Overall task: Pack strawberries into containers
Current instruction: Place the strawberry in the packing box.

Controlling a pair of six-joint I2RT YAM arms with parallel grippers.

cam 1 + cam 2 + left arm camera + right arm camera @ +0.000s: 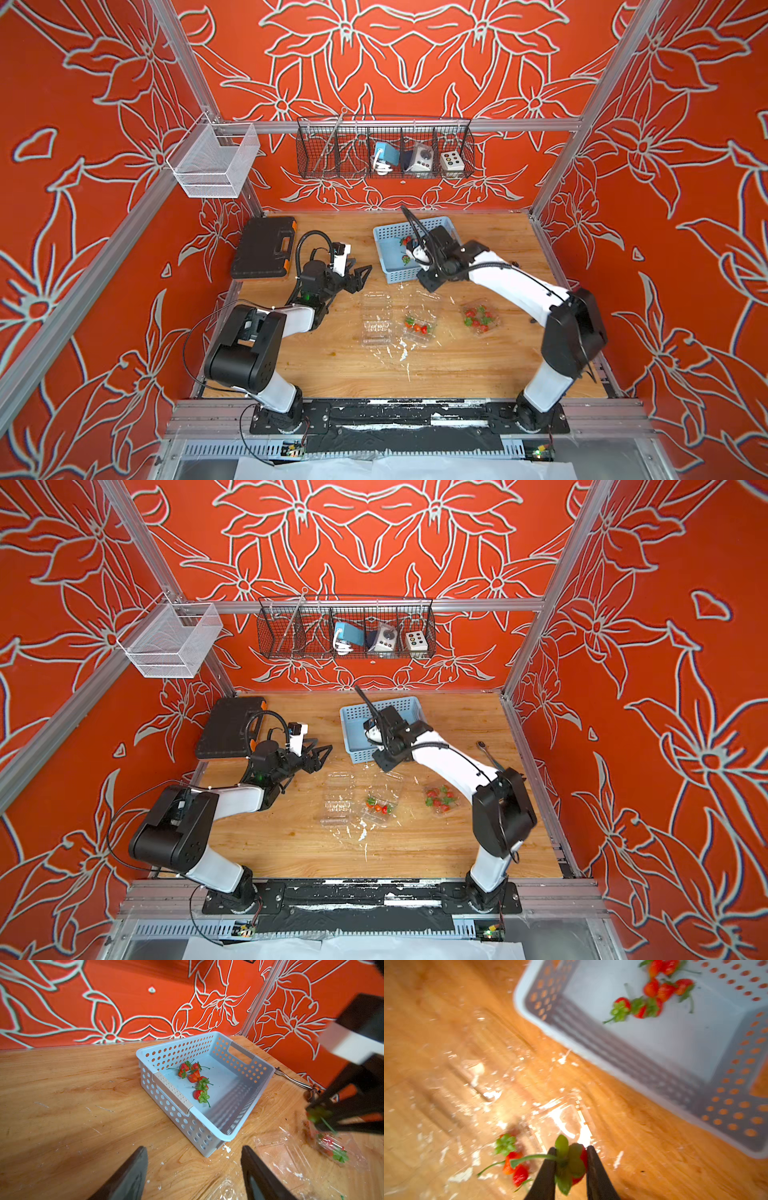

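In both top views, three containers [419, 322] [380, 800] lie on the table [332, 365] near the basket [388, 253]; two hold strawberries [478, 318].

In the left wrist view, the left tool [194, 1148] stands open and empty before the basket, where more strawberries lie.

In the right wrist view, the right tool [571, 1149] grips a strawberry [579, 1167] beside the basket, over a blurred container [560, 1113].

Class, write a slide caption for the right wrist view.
Right tool grips a small red green-capped strawberry near a clear plastic clamshell container.

no readable text, labels or numbers anywhere.
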